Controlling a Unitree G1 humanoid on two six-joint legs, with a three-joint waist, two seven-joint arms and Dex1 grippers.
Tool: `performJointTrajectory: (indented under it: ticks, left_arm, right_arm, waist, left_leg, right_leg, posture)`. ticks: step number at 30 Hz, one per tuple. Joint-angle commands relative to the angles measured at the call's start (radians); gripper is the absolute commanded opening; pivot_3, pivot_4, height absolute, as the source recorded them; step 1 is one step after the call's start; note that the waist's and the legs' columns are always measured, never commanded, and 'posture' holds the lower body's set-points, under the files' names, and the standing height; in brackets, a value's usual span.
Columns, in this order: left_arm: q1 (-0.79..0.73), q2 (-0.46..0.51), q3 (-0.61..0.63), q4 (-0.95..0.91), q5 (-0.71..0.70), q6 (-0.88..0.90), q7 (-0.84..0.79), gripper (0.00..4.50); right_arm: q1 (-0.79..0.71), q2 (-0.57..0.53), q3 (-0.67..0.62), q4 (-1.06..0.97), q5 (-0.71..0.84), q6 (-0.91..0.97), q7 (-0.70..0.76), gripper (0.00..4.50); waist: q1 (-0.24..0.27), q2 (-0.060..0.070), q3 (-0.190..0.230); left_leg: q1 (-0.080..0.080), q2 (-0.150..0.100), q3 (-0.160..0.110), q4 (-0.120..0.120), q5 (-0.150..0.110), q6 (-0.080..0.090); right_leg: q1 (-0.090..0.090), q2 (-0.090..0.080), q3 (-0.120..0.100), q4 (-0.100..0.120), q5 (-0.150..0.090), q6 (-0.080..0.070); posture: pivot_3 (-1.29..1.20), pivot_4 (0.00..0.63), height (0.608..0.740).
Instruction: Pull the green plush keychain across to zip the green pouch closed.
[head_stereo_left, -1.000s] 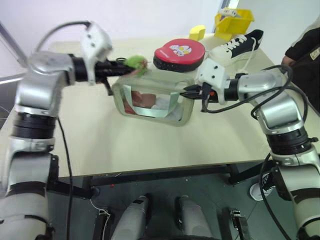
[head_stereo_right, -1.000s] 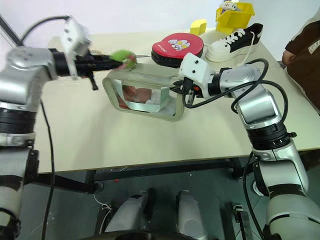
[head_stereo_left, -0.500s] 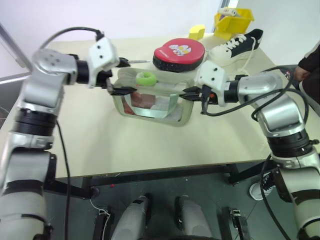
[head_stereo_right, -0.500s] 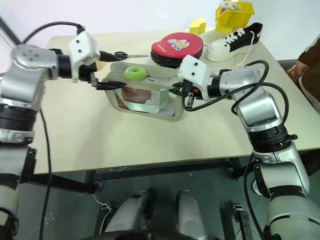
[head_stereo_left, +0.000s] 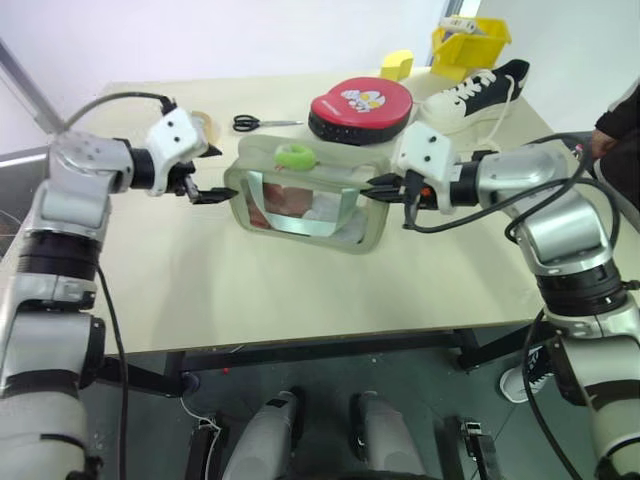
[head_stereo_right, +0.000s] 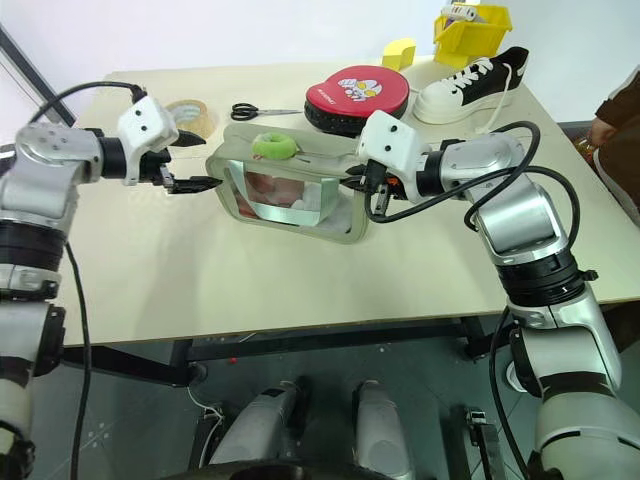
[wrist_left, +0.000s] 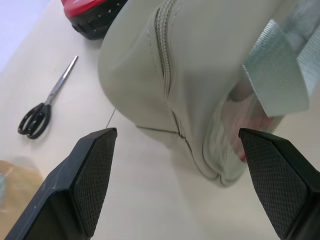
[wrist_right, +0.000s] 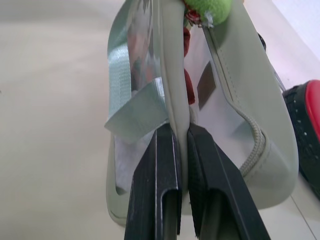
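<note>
Pouch (head_stereo_left: 305, 195), one; keychain (head_stereo_left: 295, 156), one

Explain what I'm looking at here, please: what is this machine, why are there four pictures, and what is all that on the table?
It is a humanoid robot with two arms, each ending in a gripper of two black fingers. The two wide pictures come from cameras in its head, looking down over its arms. The two close-ups come from cameras on its wrists.

On the table stands a green pouch, with a green plush keychain lying on top. The right gripper is shut on the pouch's edge. The left gripper is open beside the pouch's other end, holding nothing.

Behind lie scissors, a roll of tape, a red round case, a shoe, a yellow block and a yellow bin.
</note>
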Motion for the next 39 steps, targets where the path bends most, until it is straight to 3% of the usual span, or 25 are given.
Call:
performJointTrajectory:
  ticks: [1, 7, 8, 18, 25, 28, 34, 35, 39]
  left_arm:
    - [-0.029, 0.008, 0.039, -0.019, -0.022, -0.01, -0.016, 3.32]
    - [-0.011, 0.016, 0.056, -0.071, -0.046, 0.034, -0.047, 0.24]
    - [-0.004, 0.022, 0.056, -0.085, -0.047, 0.042, -0.053, 0.09]
    - [0.142, 0.064, 0.111, -0.45, -0.149, 0.35, -0.034, 0.09]
    - [0.251, 0.088, 0.1, -0.571, -0.139, 0.39, 0.001, 0.09]
    - [0.259, 0.095, 0.083, -0.537, -0.108, 0.348, 0.016, 0.0]
    - [0.25, 0.1, 0.078, -0.521, -0.115, 0.322, 0.011, 0.0]
    - [0.248, 0.101, 0.076, -0.518, -0.115, 0.318, 0.009, 0.0]
    - [0.237, 0.099, 0.071, -0.504, -0.113, 0.307, 0.006, 0.0]
  right_arm:
    - [-0.019, -0.007, -0.015, -0.029, 0.007, -0.004, 0.001, 0.0]
    - [-0.017, -0.006, -0.019, -0.02, 0.004, -0.008, -0.008, 0.0]
    - [-0.02, -0.004, -0.02, -0.015, 0.003, -0.011, -0.009, 0.0]
    - [-0.087, 0.014, -0.019, 0.126, -0.035, -0.105, -0.032, 0.0]
    - [-0.104, -0.001, 0.003, 0.225, -0.081, -0.192, -0.004, 0.0]
    - [-0.096, -0.016, 0.004, 0.202, -0.063, -0.161, 0.046, 1.09]
    - [-0.218, -0.084, -0.016, 0.247, -0.084, -0.208, 0.126, 4.15]
    - [-0.233, -0.089, -0.015, 0.249, -0.083, -0.215, 0.136, 4.46]
    - [-0.256, 0.026, -0.034, 0.157, 0.014, -0.11, 0.105, 4.46]
  waist:
    - [-0.002, 0.0, 0.0]
    - [0.0, 0.0, 0.0]
    - [0.0, 0.0, 0.0]
    - [-0.002, 0.0, 0.0]
    - [0.001, 0.0, 0.0]
    - [0.001, 0.0, 0.0]
    - [0.0, 0.002, 0.001]
    - [0.0, 0.002, 0.001]
    - [-0.003, 0.001, 0.001]
  left_leg:
    - [0.0, 0.0, 0.0, 0.0, 0.0, 0.0]
    - [0.0, 0.0, 0.0, 0.0, 0.0, 0.0]
    - [0.0, 0.0, 0.0, 0.0, 0.0, 0.0]
    - [0.0, 0.0, 0.0, 0.0, 0.0, 0.0]
    - [0.0, 0.0, 0.0, 0.0, 0.0, 0.0]
    - [0.001, 0.0, 0.0, 0.0, 0.0, 0.0]
    - [0.001, 0.0, 0.0, 0.0, 0.0, 0.0]
    - [0.001, 0.0, 0.0, 0.0, 0.0, 0.0]
    - [0.002, 0.001, 0.0, -0.001, 0.0, 0.0]
  right_leg:
    - [0.0, 0.0, 0.0, 0.0, 0.0, 0.0]
    - [0.0, 0.0, 0.0, 0.0, 0.0, 0.0]
    - [0.0, 0.0, 0.0, 0.0, 0.0, 0.0]
    - [0.0, 0.0, 0.0, 0.001, 0.0, 0.0]
    - [0.0, 0.0, 0.0, 0.0, 0.0, 0.0]
    - [0.001, 0.0, 0.0, 0.0, 0.0, 0.0]
    - [0.001, 0.0, 0.0, 0.0, -0.001, -0.003]
    - [0.001, 0.0, 0.0, 0.0, -0.001, -0.003]
    - [0.001, 0.0, 0.001, 0.0, -0.002, -0.003]
  posture:
    - [0.0, 0.15, 0.74]
    - [0.0, 0.15, 0.74]
    - [0.0, 0.15, 0.74]
    - [0.0, 0.15, 0.74]
    - [0.0, 0.15, 0.74]
    - [0.0, 0.15, 0.74]
    - [0.0, 0.15, 0.74]
    - [0.0, 0.15, 0.74]
    - [0.0, 0.15, 0.74]
